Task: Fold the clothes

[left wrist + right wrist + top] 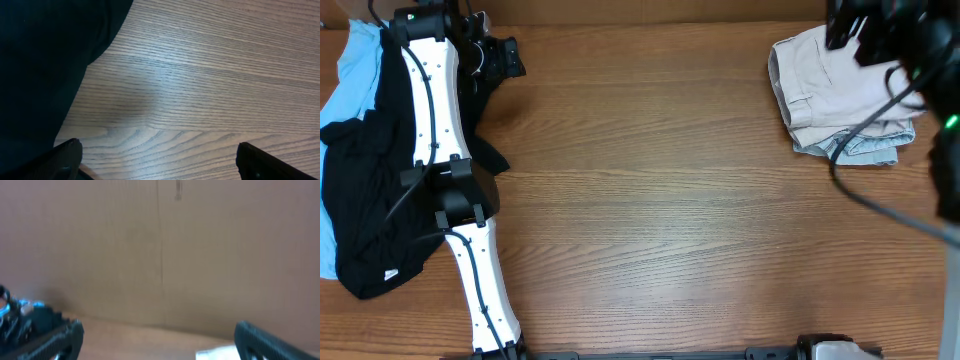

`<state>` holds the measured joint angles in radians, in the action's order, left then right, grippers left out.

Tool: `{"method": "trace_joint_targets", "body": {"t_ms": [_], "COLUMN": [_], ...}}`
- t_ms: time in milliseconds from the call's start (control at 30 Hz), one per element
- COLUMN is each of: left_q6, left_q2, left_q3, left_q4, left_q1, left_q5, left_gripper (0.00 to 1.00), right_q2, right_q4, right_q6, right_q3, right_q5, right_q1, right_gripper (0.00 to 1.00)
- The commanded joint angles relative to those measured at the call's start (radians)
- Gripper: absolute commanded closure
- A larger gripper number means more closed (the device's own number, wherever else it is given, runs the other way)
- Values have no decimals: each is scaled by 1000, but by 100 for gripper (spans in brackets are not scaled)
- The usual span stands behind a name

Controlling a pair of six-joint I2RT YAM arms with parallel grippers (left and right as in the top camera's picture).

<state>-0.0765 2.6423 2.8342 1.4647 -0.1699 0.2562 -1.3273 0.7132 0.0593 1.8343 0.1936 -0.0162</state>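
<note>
A black garment point(365, 170) is heaped on a sky-blue piece point(350, 85) at the bench's point(650, 200) left end. Its white tag point(390, 275) is too small to be read. Beige shorts point(835, 85) are stacked on a denim piece point(865, 152) far right. The left hand point(160, 165) – beside the black cloth – and the right hand point(160, 342) are spread, nothing held.

A black garment point(45, 65) fills the upper left, its curved edge lying on the wood-grain surface point(215, 75) — pale brown, with a soft glare near the middle. The left tool point(162, 167) stands wide — its two dark fingertips point(65, 157) sit at the bottom corners, well apart, with bare wood between them. The left one is just beside the garment's lower edge.
</note>
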Motion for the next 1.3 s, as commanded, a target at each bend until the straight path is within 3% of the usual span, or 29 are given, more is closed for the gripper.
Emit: {"method": "trace_joint_targets", "body": {"t_ms": [0, 367, 600, 867, 1267], "left_q6": [-10, -10, -10, -10, -10], "left_q2": [-29, -29, -29, -29, -29], "left_q3": [14, 14, 14, 14, 14], "left_q4": [-3, -3, -3, -3, -3], "left_q1": [8, 8, 8, 8, 8], "left_q5": [-5, -5, -5, -5, -5], "left_gripper": [0, 0, 0, 0, 0], "right_q2": [165, 741, 1035, 1196, 1255], "right_q4": [-141, -728, -892, -885, -642], "right_q6": [-46, -228, -243, -243, -243], "right_q3": [-304, -1268, -1656, -1829, -1826], "right_q5": [-13, -38, -52, -63, -59], "right_q1": [-7, -7, -1, -1, -2], "right_gripper": [0, 0, 0, 0, 0]}}
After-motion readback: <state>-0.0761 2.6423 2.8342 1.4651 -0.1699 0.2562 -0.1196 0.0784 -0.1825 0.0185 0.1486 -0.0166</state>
